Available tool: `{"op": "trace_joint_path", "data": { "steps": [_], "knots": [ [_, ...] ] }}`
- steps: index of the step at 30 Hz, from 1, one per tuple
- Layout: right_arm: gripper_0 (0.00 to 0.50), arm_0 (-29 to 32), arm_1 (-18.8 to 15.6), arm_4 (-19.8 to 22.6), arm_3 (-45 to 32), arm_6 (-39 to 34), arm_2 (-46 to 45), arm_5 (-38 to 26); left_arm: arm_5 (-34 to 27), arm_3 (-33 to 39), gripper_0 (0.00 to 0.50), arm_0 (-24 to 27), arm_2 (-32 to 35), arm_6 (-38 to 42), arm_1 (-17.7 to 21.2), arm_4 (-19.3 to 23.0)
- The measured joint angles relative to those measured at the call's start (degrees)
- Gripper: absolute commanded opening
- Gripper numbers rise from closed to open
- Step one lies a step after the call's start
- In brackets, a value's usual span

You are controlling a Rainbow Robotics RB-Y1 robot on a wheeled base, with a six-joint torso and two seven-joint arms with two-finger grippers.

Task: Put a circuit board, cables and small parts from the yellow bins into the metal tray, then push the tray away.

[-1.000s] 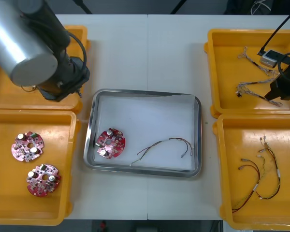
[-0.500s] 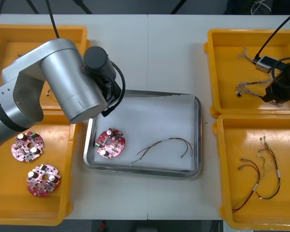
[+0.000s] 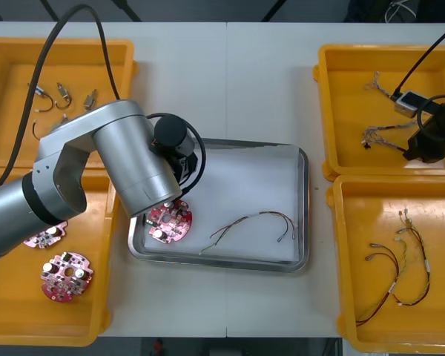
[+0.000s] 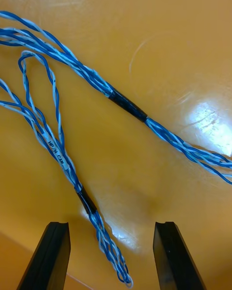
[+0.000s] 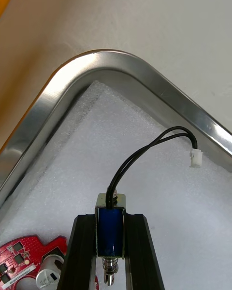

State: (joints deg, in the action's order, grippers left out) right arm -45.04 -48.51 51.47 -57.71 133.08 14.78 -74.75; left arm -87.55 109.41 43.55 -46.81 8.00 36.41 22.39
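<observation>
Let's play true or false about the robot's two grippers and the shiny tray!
1. The left gripper is shut on a small metal part above the metal tray. True.
2. The right gripper is squeezing a cable. False: it is open, with the blue and white cables below it in a yellow bin.
3. A red circuit board lies in the tray. True.
4. No cable lies in the tray. False: a thin cable lies there.

Hidden beneath left arm (image 3: 126, 163): left rim of metal tray (image 3: 304, 215), most of one circuit board (image 3: 43, 237) beside it.
</observation>
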Motion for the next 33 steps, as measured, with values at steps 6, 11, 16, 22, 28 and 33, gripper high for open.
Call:
{"op": "trace_joint_path", "data": {
  "steps": [6,11,16,22,28,33],
  "knots": [
    [0.500,0.0,0.5,0.0,0.3,0.0,0.3,0.3,2.7,0.0,0.008,-1.7,-0.5,0.0,-0.7,-4.7],
    [0.500,0.0,1.0,0.0,0.8,0.0,1.4,1.4,3.5,0.0,0.025,-2.6,-2.0,0.0,-0.8,-7.1],
    [0.500,-0.2,1.2,0.0,0.8,0.0,2.4,2.0,3.5,0.0,0.231,-2.8,-2.0,0.0,-0.8,-7.6],
    [0.018,-0.6,1.2,0.0,0.8,0.0,2.9,2.0,4.0,0.0,0.500,-2.8,-2.0,0.0,-0.8,-8.5],
    [0.000,-0.7,1.3,0.0,0.8,0.0,3.0,2.2,4.2,0.0,0.500,-2.8,-2.0,0.0,-0.8,-9.7],
    [0.000,-0.8,1.3,0.1,0.8,0.0,3.0,2.2,2.9,0.7,0.500,-2.7,-1.5,0.0,-0.7,-9.0]
  ]
}}
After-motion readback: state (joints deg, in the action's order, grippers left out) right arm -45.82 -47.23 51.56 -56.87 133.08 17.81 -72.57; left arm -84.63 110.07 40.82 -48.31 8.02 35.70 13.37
